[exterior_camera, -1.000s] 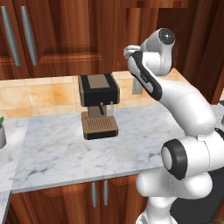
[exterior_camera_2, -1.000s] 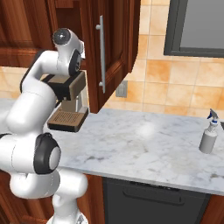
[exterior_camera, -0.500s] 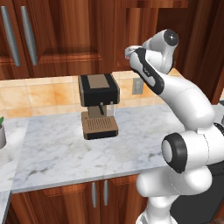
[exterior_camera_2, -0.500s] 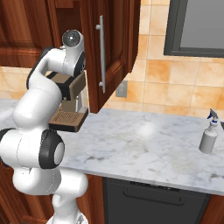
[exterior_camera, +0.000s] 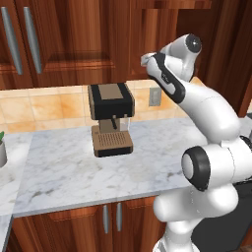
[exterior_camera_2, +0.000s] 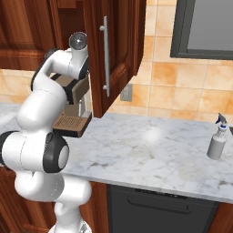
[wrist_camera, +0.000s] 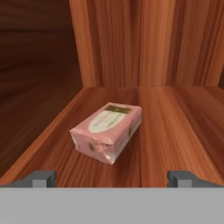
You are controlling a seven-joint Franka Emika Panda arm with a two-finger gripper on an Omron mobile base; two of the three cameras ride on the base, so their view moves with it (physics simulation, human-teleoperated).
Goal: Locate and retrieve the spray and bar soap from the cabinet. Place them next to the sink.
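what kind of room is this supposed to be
A rendered home kitchen, most likely. A coffee machine stands on a marble counter below reddish wooden wall cabinets, with tan tile behind. A spray bottle stands on the counter, and bar soap lies on a cabinet shelf.

Arm is rising from the base, elbow folding at mid-height, forearm reaching up toward 11 o'clock in the left base view. Gripper [wrist_camera: 112, 178] is standing wide open, both fingertips [wrist_camera: 41, 178] level, gripping nothing.
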